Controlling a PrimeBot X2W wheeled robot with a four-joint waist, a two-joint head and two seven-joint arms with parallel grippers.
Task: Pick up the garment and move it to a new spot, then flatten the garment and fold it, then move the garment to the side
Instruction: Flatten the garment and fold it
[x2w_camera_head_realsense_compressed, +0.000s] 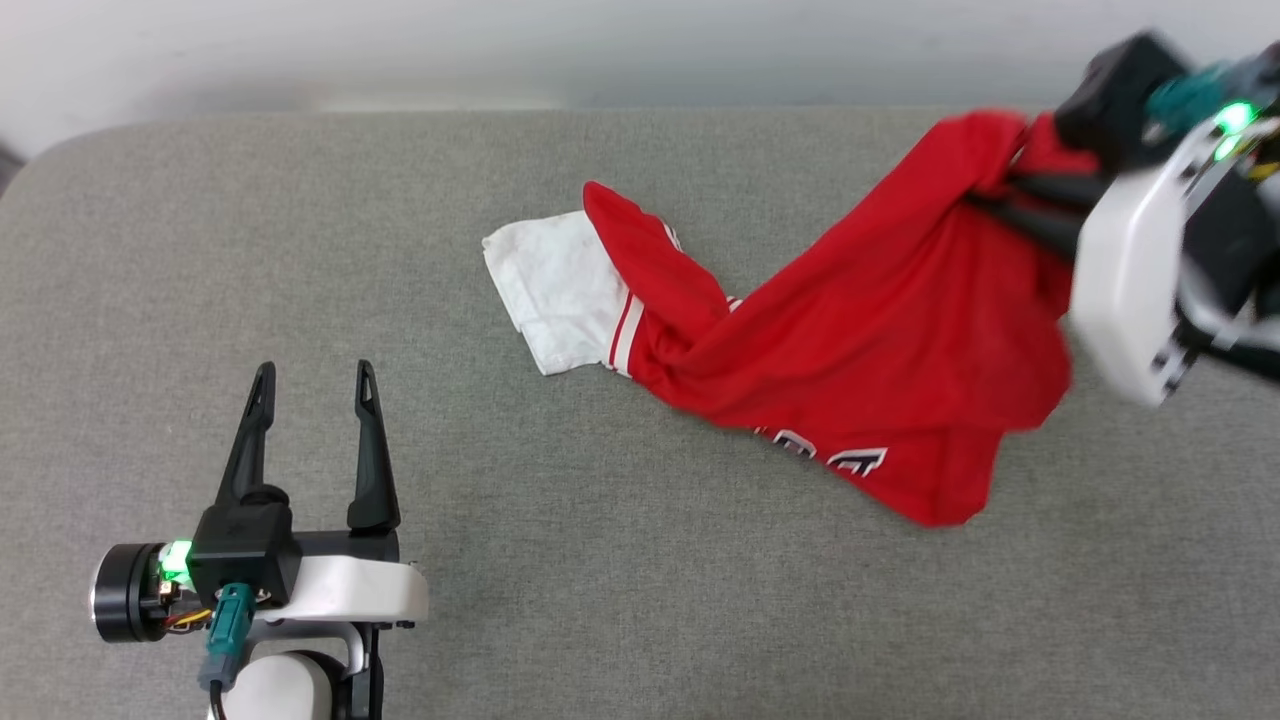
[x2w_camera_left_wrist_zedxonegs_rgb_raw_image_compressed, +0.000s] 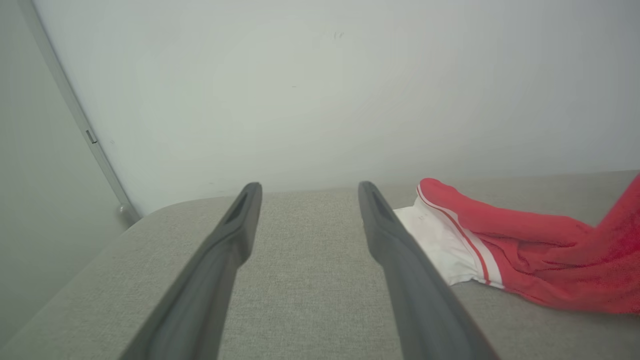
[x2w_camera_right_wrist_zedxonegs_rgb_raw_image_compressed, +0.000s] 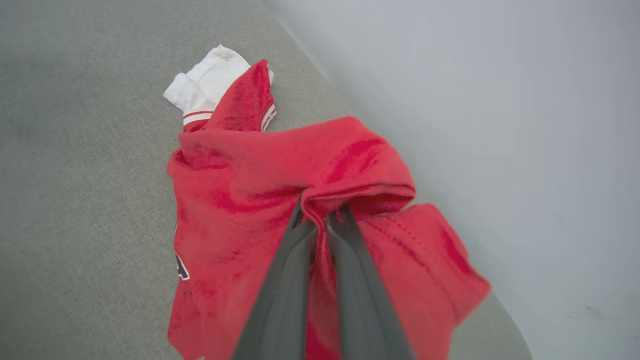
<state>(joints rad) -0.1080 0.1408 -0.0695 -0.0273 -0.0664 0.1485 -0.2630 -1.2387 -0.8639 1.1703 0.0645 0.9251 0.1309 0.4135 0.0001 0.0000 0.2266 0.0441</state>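
Observation:
The garment (x2w_camera_head_realsense_compressed: 880, 330) is a red jersey T-shirt, stretched across the grey table from centre to upper right. Its white sleeve (x2w_camera_head_realsense_compressed: 555, 290) with striped trim lies flat at the left end, and white lettering (x2w_camera_head_realsense_compressed: 850, 458) peeks out along the lower edge. My right gripper (x2w_camera_head_realsense_compressed: 1000, 195) is shut on a bunch of red cloth at the upper right and holds that end off the surface. In the right wrist view the fingers (x2w_camera_right_wrist_zedxonegs_rgb_raw_image_compressed: 285, 280) pinch a fold of the garment (x2w_camera_right_wrist_zedxonegs_rgb_raw_image_compressed: 240, 200). My left gripper (x2w_camera_head_realsense_compressed: 312, 385) stands open at the lower left, away from the garment (x2w_camera_left_wrist_zedxonegs_rgb_raw_image_compressed: 540, 250), nothing between its fingers (x2w_camera_left_wrist_zedxonegs_rgb_raw_image_compressed: 400, 260).
The grey fabric-covered table (x2w_camera_head_realsense_compressed: 600, 580) has rounded corners and its far edge runs along a pale wall (x2w_camera_head_realsense_compressed: 600, 50). The table's back-left corner (x2w_camera_left_wrist_zedxonegs_rgb_raw_image_compressed: 145, 215) meets the wall near a vertical strip.

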